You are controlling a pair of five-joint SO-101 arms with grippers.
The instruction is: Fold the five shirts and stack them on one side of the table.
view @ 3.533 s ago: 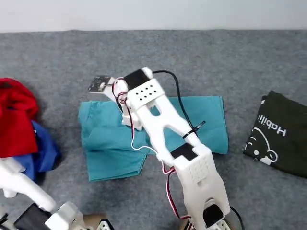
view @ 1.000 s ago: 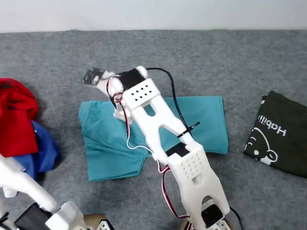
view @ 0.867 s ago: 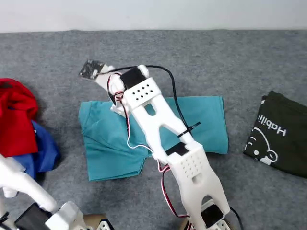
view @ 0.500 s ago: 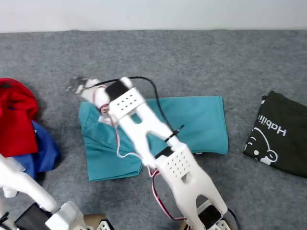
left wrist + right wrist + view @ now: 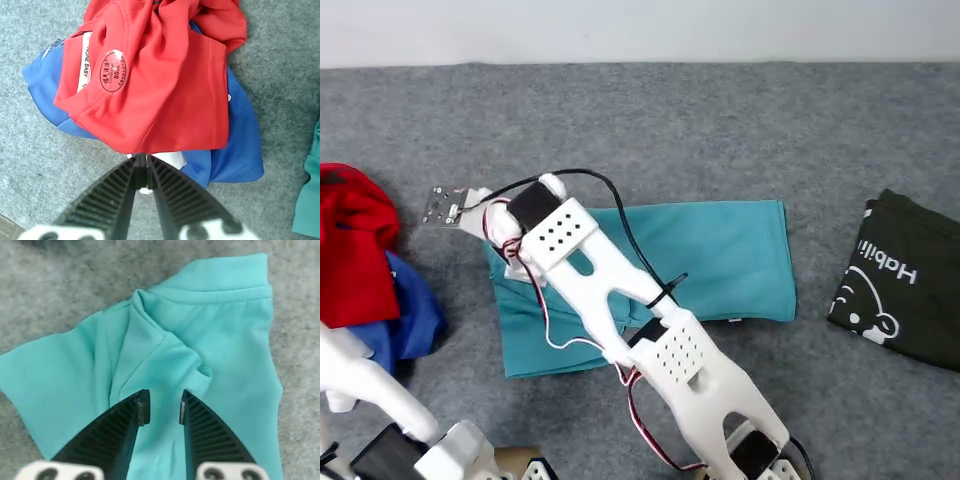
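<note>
R gripper (image 5: 162,407) hung over teal shirt (image 5: 210,340) near its collar, fingers a narrow gap apart, holding nothing. L gripper (image 5: 146,165), fingers pressed together, sat by red shirt (image 5: 165,90).

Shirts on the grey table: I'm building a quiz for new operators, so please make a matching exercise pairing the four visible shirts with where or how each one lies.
Things
1. crumpled red cloth shirt
2. blue cloth shirt
3. teal cloth shirt
4. dark green cloth shirt with white print

Places
A. by itself at the right edge of the high view
B. spread out in the middle, between the others
C. heaped on top of another shirt
D. partly covered by another shirt

Pairs: 1-C, 2-D, 3-B, 4-A.
</note>
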